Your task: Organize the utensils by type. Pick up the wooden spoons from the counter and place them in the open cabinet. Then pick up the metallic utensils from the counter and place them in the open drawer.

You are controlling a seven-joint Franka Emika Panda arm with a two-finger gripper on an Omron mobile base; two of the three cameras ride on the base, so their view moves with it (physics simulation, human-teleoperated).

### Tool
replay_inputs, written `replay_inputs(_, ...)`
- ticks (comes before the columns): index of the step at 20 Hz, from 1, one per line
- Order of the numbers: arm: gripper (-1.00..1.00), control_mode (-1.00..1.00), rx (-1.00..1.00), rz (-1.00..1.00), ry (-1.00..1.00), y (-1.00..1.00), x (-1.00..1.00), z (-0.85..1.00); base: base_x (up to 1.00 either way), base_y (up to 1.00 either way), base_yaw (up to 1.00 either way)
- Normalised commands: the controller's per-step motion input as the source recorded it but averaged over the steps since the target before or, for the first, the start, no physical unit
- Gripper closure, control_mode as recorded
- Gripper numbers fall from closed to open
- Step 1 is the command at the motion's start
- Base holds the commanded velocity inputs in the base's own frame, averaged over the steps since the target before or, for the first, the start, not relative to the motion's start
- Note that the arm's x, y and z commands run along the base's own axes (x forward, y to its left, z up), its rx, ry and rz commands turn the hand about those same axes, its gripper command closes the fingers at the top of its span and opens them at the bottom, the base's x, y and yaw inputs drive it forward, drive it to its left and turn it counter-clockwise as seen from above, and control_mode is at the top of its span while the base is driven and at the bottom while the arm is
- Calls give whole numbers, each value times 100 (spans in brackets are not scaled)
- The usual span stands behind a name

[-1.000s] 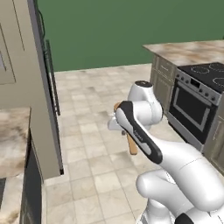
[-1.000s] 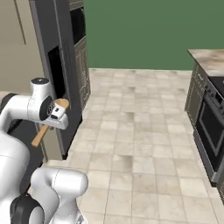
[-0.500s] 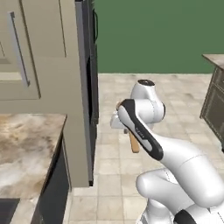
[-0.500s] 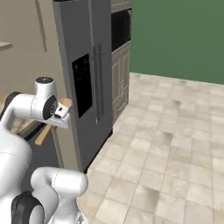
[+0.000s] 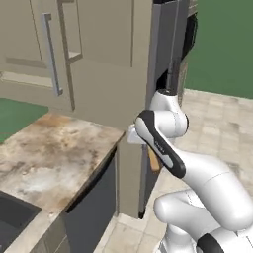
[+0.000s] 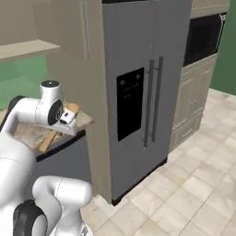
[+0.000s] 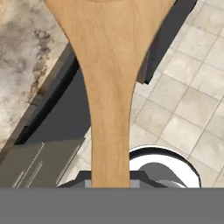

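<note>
Flat, even rendered light fills the kitchen, without glare or hard shadows. The beige-and-brown marbled stone counter (image 5: pixel 54 148) stays soft and coarse at low resolution; the large orange-tan wooden spoon (image 7: pixel 109 78), at 12 o'clock, shows sharper grain.

**Count of items by kind**

One wooden spoon (image 7: pixel 109 87), orange-tan, is counted; its handle is also seen in the right base view (image 6: pixel 48 140) and the left base view (image 5: pixel 154 160). One marbled counter (image 5: pixel 49 153) is shown. One grey refrigerator (image 6: pixel 138 92) with two vertical bar handles and one dark dispenser panel (image 6: pixel 130 103) is recorded. One built-in oven (image 6: pixel 203 39) is counted, and one bar handle (image 5: pixel 51 54) on a cabinet door.
</note>
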Motion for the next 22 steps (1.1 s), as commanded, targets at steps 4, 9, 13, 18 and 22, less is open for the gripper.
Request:
replay_inputs(4,100,100,0,0,0,0,0,0,27,-23,76)
replay_inputs(9,100,100,0,0,0,0,0,0,26,-40,60)
replay_inputs(13,100,100,0,0,0,0,0,0,17,-50,54)
replay_inputs(18,100,100,0,0,0,0,0,0,15,-61,27)
replay_inputs(22,100,100,0,0,0,0,0,0,18,-56,6)
